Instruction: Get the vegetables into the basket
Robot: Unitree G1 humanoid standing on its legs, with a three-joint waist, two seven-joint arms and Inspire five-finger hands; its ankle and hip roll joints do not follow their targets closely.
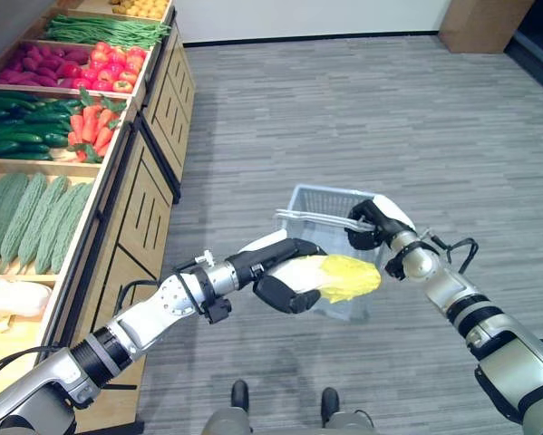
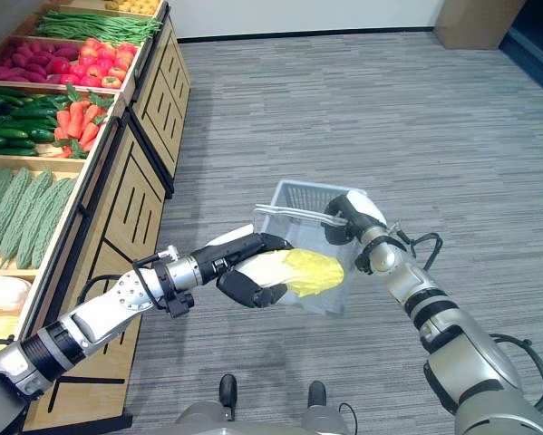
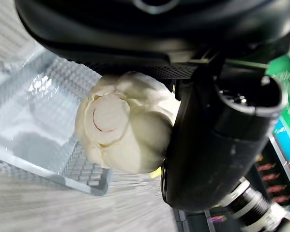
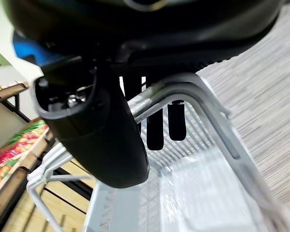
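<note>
Along the robot's left runs the long wooden produce stand (image 1: 130, 195), its trays filled with pale green bitter gourds (image 1: 31, 217), dark cucumbers (image 1: 22, 127), orange carrots (image 1: 94, 122), red peppers (image 1: 117, 65) and green beans (image 1: 108, 30), well apart from the work now going on over the grey floor (image 1: 344, 100).

Out in front, the pale grey mesh plastic basket (image 2: 298, 195) hangs in the air from its wire handles (image 1: 312, 217), which the right hand (image 2: 348, 220) has its fingers curled round. At the basket's near rim, the left hand (image 1: 285, 276) is clenched on a yellow-and-white leafy cabbage head (image 1: 344, 276); its cut white stem end faces the left wrist camera, with the basket's floor showing just beyond it.

The main risk, to my eye, is letting go too soon: the cabbage seems to sit across the rim rather than clearly inside, so it could glance off the edge and drop to the floor. A hanging basket may also swing or tip when the cabbage lands or nudges its wall, and the handles could slip in the right hand's grasp.
</note>
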